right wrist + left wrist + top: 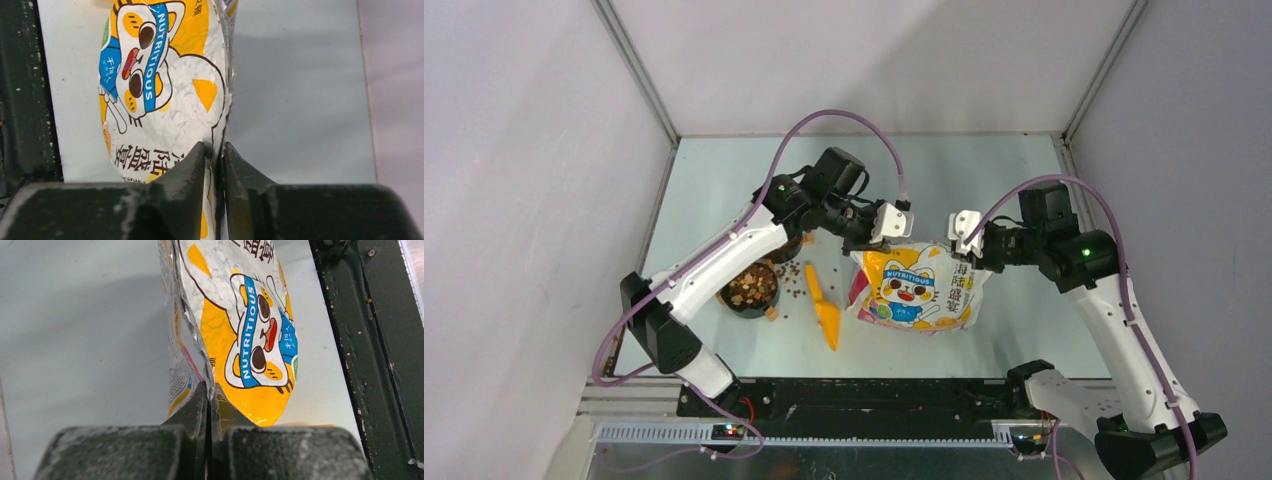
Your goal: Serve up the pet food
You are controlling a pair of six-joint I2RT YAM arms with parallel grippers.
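The printed bag point(919, 290) at the middle of the top view carries the only readable writing. A blue band point(248, 335) across the face of the cartoon cat point(220, 285) reads "NUTRITIOUS" in white capitals, plain near the centre of both wrist views. Beside the cat, large dark Chinese characters point(964, 280) read 海陆盛宴; they are cut off at the top edge of the left wrist view. A blue patch point(111, 65) by the cat bears white characters too small to read.
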